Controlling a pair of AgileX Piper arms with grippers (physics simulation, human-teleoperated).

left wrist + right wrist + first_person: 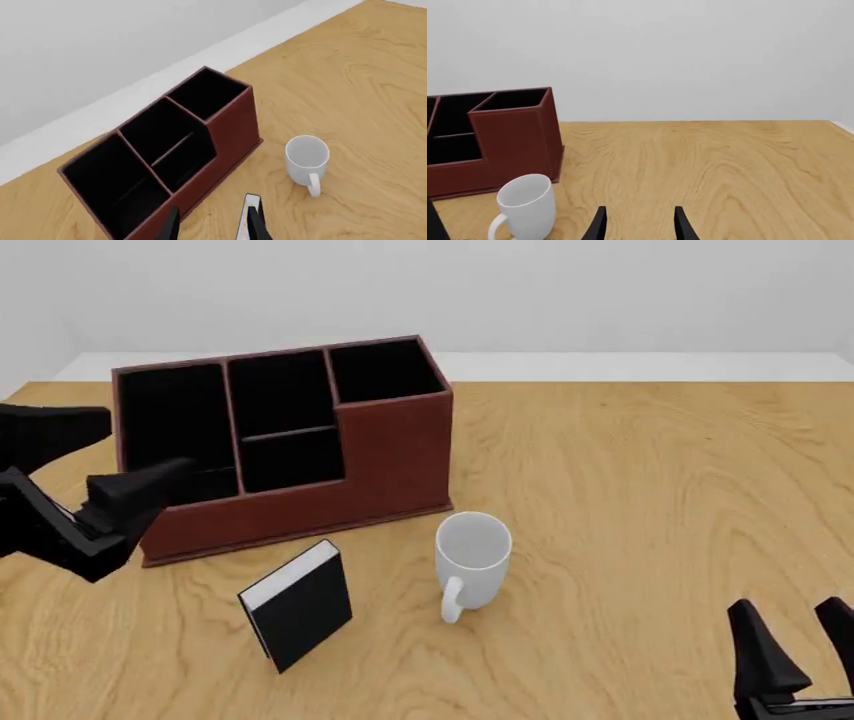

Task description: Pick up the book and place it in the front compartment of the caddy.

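Front view shows the book point(298, 605) standing untouched just near of the caddy point(287, 445). Both the left gripper point(212, 225) and right gripper point(638, 225) are spread and empty, so pickup and placement remain.

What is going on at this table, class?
Nothing is held yet. The small black hardback book stands upright on the wooden table, in front of the reddish-brown wooden caddy and beside a white mug. The left gripper hovers open near the caddy; the right gripper waits open, off to the side.
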